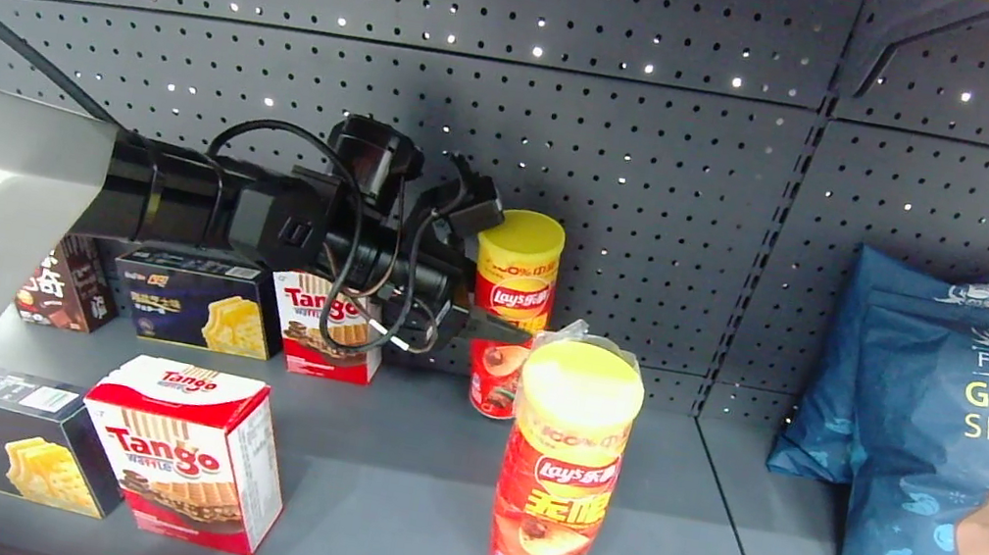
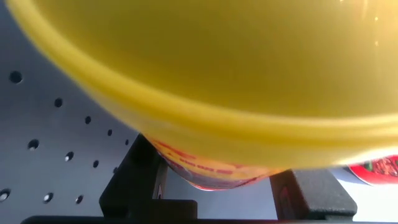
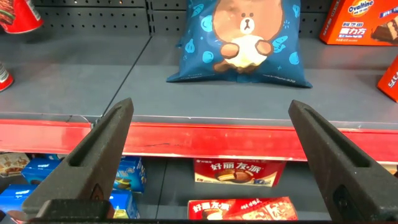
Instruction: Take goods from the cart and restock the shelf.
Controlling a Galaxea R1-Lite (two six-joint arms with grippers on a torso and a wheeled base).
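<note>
Shelf (image 1: 386, 459) restock, approx. mid-task. L to R: wafer boxes (image 1: 184, 452) shelved; left gripper (image 1: 488, 321) closed round rear chip can (image 1: 515, 271), upright by back panel — not yet released; front can (image 1: 561, 487) placed; right gripper (image 3: 210, 106) spread wide, empty — further cart goods presumably pending.

Glossy chip can (image 1: 517, 271), matt metal shelf (image 1: 404, 472)

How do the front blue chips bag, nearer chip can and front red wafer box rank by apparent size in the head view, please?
1. front blue chips bag.
2 and 3 alike: nearer chip can looks taller, front red wafer box wider.
</note>
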